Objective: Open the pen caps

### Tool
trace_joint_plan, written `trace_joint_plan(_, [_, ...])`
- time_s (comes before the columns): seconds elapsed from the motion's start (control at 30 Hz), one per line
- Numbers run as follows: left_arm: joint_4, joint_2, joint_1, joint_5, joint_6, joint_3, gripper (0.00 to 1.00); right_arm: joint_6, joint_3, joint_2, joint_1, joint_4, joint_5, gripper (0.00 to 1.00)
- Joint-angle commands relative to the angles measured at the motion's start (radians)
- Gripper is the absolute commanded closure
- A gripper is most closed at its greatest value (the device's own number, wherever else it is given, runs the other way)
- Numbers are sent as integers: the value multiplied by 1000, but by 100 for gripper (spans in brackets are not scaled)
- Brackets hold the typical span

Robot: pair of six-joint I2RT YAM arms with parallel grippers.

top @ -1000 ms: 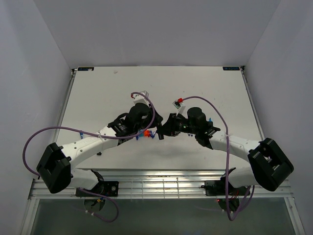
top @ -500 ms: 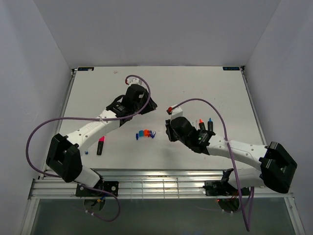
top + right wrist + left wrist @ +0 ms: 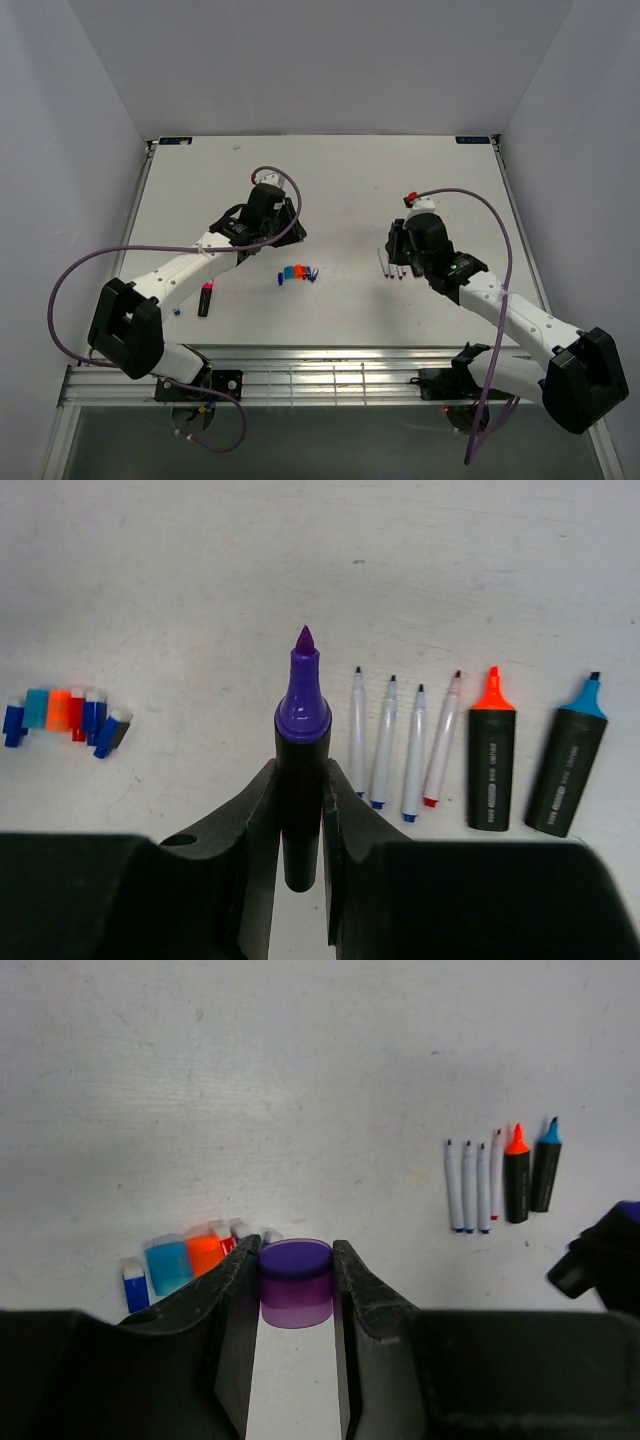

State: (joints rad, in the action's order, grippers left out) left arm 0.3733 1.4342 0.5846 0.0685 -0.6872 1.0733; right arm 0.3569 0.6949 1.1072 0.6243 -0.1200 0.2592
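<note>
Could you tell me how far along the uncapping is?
Done: four slim pens, orange highlighter and blue highlighter lie uncapped, loose caps piled. In hand: left fingers pinch the purple cap, right fingers the bared purple highlighter. Left: one slim pen, perhaps the magenta highlighter; cap unclear.

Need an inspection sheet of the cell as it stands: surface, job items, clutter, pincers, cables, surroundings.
Surface: white table, faint scuffs.
Job's things: pile of loose plastic caps mid-table; purple highlighter cap, held; magenta cap on its black highlighter body; blue end of a still-capped slim pen beside that.
Uncapped row: four slim white pens, orange-tipped black highlighter, blue-tipped black highlighter.
Clutter: nothing seen.
Pincers: left pincer shut on the purple cap; right pincer shut on purple-tipped black highlighter.
Cables: purple cables loop off both arms.
Surroundings: white walls; metal rail at near edge.
</note>
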Motion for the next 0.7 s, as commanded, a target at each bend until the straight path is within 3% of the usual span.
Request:
trace_joint_plan(0.0, [3,-9,1,-56,48,-47,100,-4,37,-17,-98,-61,-80,92])
trace_joint_plan(0.23, [7,-70,1,25,49,-145,100,-33,46,-14,-359,-158,-184,92])
trace_joint_plan(0.37, [77,-112,0,186,48,-184,100,-64,37,15,-513,-193,-185,92])
trace_joint_plan(0.57, [145,-101,0,281,5,-229,100,-73,51,77,-587,-210,-164,91])
trace_joint_plan(0.67, [122,-118,0,287,-6,-274,93,-72,61,123,-594,-208,-138,91])
